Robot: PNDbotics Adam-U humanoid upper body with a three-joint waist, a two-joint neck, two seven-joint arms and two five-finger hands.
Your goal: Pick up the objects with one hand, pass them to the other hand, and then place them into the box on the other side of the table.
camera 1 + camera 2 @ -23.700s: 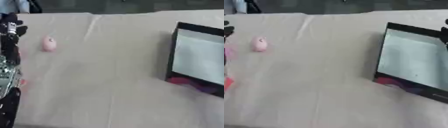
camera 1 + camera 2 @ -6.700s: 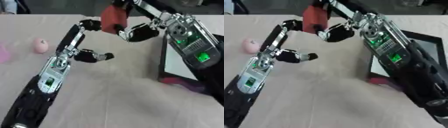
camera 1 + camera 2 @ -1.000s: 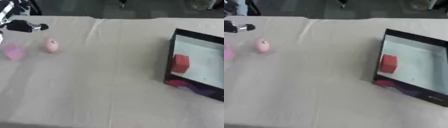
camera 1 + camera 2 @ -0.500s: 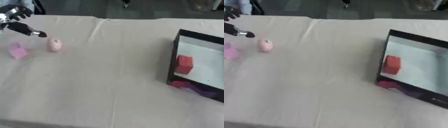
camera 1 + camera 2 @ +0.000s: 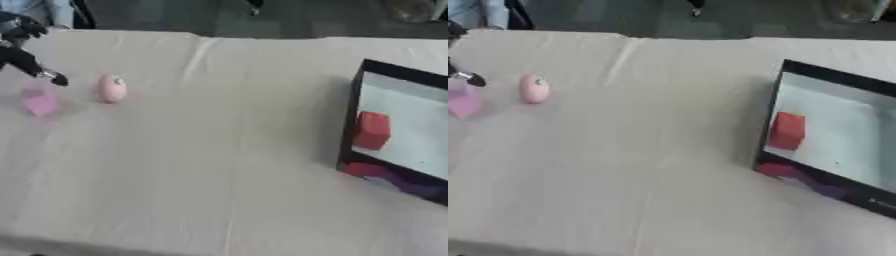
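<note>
- Left eye view: the left hand (image 5: 24, 56) shows at the upper left edge of the frame, black, with one finger stretched down and to the right so that its tip ends just above the pink block (image 5: 39, 101). Another finger is lifted near the top corner. The hand is spread and holds nothing.
- Left eye view: the pink block lies at the left of the frame on the table (image 5: 201, 165), which is covered by a pale cloth. Just to its right, apart from it, lies a pink egg-shaped object (image 5: 111, 89).
- Left eye view: the box (image 5: 403, 131) sits at the right edge of the frame, black-walled with a pale floor. A red block (image 5: 372, 130) rests inside it against the left wall.
- Right eye view: only the tips of two of the left hand's fingers show at the left edge, the lower one close above the pink block, which is partly cut by the frame edge here. The egg-shaped object lies to the right of both.
- Right eye view: the box takes up the right side, with the red block inside near its left wall. The right hand appears in neither view.
</note>
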